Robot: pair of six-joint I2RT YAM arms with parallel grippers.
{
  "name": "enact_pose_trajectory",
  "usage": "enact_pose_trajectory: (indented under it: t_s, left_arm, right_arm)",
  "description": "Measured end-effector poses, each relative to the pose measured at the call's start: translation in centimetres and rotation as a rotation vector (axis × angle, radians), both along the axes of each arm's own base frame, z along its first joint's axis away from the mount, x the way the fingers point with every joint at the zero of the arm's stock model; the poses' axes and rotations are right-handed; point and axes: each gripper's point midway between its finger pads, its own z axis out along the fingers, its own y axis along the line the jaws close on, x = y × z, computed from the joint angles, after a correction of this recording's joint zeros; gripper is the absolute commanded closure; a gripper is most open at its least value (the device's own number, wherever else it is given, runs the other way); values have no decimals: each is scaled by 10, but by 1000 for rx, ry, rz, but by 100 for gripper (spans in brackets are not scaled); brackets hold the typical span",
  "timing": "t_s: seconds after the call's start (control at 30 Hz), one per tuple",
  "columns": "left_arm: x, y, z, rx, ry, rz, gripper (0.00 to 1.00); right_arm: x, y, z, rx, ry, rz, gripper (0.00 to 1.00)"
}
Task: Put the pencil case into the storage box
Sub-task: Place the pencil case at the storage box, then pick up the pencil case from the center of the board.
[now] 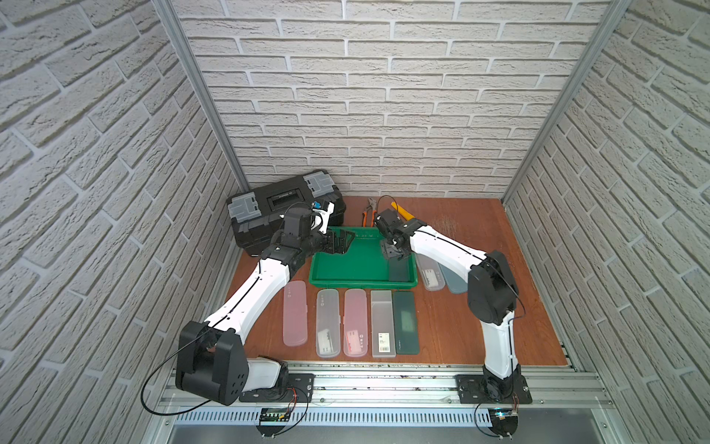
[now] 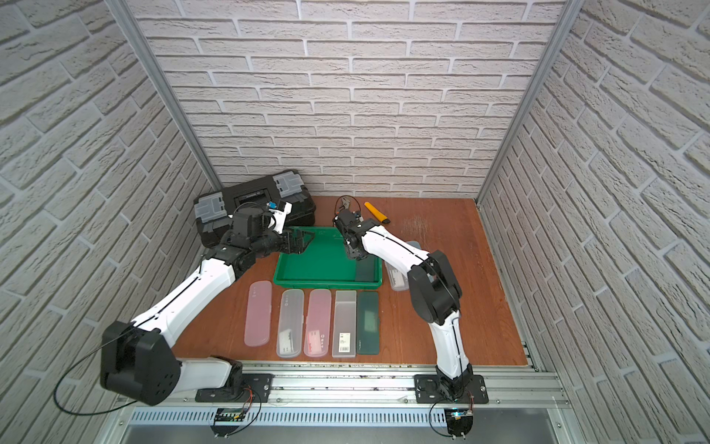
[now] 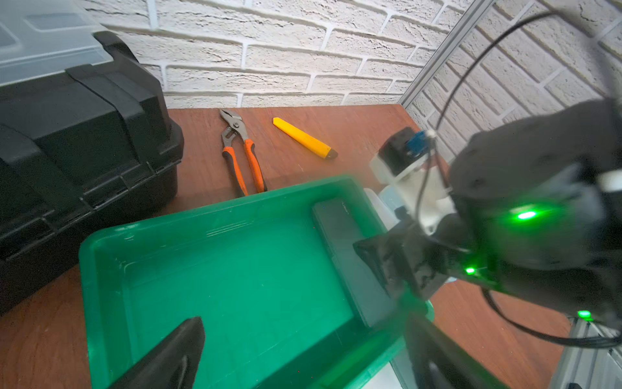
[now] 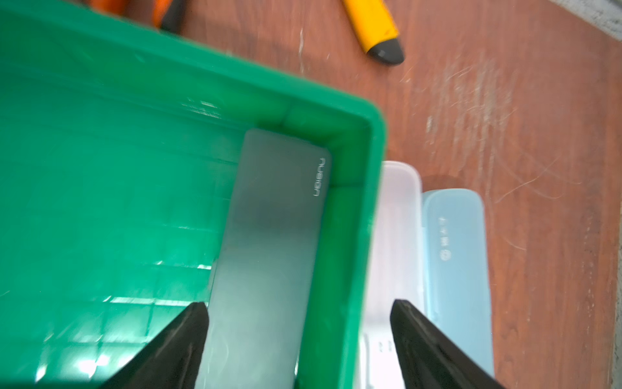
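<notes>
Red-brown table [image 1: 461, 315] | right gripper [image 4: 298, 303] spread, gripping nothing, above pencil case [image 4: 269, 235] | case frosted dark grey, flat against storage box [image 4: 336, 111] right wall, far corner | floor open leftward | left gripper [image 1: 340, 242] spread over far-left rim

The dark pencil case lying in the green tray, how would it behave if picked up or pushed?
The dark pencil case looks like a flat hard-plastic box, so probably stiff and light. Its smooth matte lid may be slippery. Lying flat beside the tray wall, it would likely slide, not roll.

White arm links [image 1: 265, 284], black joints [image 1: 209, 365], thin black cables [image 1: 141, 394], green lights [image 3: 526, 215].
</notes>
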Motion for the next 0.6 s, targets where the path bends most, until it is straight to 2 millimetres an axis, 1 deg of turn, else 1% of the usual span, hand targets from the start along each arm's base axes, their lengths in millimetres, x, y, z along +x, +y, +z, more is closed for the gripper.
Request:
enact_pose_trajectory:
  t_s: [0.07,0.13,0.2,0.23,0.27,0.3,0.33,0.37,0.43,0.53,0.6]
  left_arm:
    - [-7,-10,-5,36,1,-23,1]
    - [-21,-29,-11,86,3,-77,2]
    - [-34,-48,-15,117,0,-136,2]
    - [-40,-55,-17,126,0,-161,1]
    - [-44,-60,-19,132,2,-179,1]
    - [-45,-62,-21,136,6,-185,1]
    - [-45,-61,-23,138,13,-183,2]
    - [-43,-59,-24,139,19,-178,1]
    - [-37,-55,-27,135,36,-162,1]
    - [-28,-48,-30,125,56,-135,2]
    - [-23,-43,-31,122,64,-117,2]
  right_arm:
    - [-15,-8,29,54,-48,3,10]
    - [-36,-20,59,119,-107,1,11]
    - [-58,-30,78,181,-154,0,11]
    - [-71,-37,82,207,-170,-2,10]
    - [-81,-42,82,223,-176,-6,10]
    - [-93,-50,78,233,-178,-10,10]
    - [-103,-58,69,240,-169,-15,10]
    - [-112,-64,58,240,-153,-21,10]
    - [-128,-82,27,232,-97,-60,11]
    - [-142,-115,-14,234,0,-158,10]
    - [-146,-130,-29,269,42,-210,10]
